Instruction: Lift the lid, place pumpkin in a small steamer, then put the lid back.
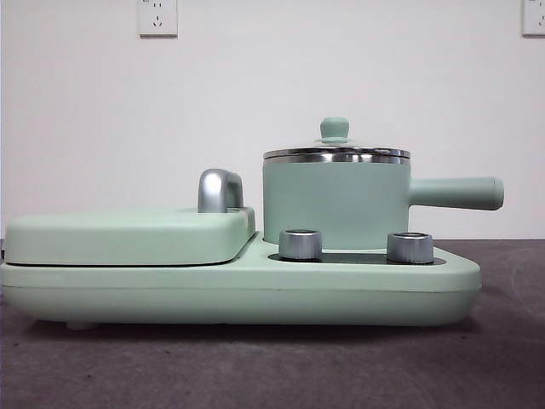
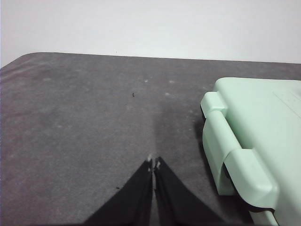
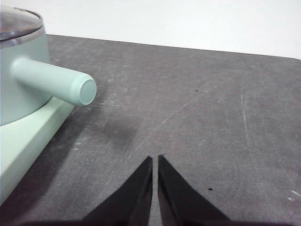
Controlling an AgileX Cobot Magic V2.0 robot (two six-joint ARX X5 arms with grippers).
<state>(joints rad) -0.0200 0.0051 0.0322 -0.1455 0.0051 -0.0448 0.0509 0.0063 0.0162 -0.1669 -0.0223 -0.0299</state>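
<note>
Dark grey, scuffed tabletop (image 1: 272, 366) w/ a plain white wall (image 1: 272, 94) behind; two wall sockets, one high left-centre (image 1: 157, 17), another at the top right corner (image 1: 534, 17).

A wide mint-green appliance base (image 1: 238, 294) sits on the tabletop. Its left half carries a flat mint-green griddle cover (image 1: 128, 234) w/ a chrome handle (image 1: 219, 191). Two chrome knobs (image 1: 301, 244) stand on the base's right half, in front of the small steamer (image 1: 336, 204). The steamer stands upright on the base, long side handle (image 1: 456, 192) pointing right, out past the base's edge. The lid (image 1: 335, 153) is on the steamer, seated flat on the steel rim, mint knob up. The pumpkin isn't visible in any view.

Left gripper (image 2: 154, 165): fingers (image 2: 141, 188) together, tips nearly touching, holding nothing. It hovers over bare tabletop, beside the griddle-cover end of the base, well apart from the steamer.

Right gripper (image 3: 155, 160): fingers (image 3: 136, 188) close together w/ only a thin slit between, empty. It hovers over bare tabletop off the steamer's handle end; the handle tip is near but not touching.

Neither arm shows in the front view.
</note>
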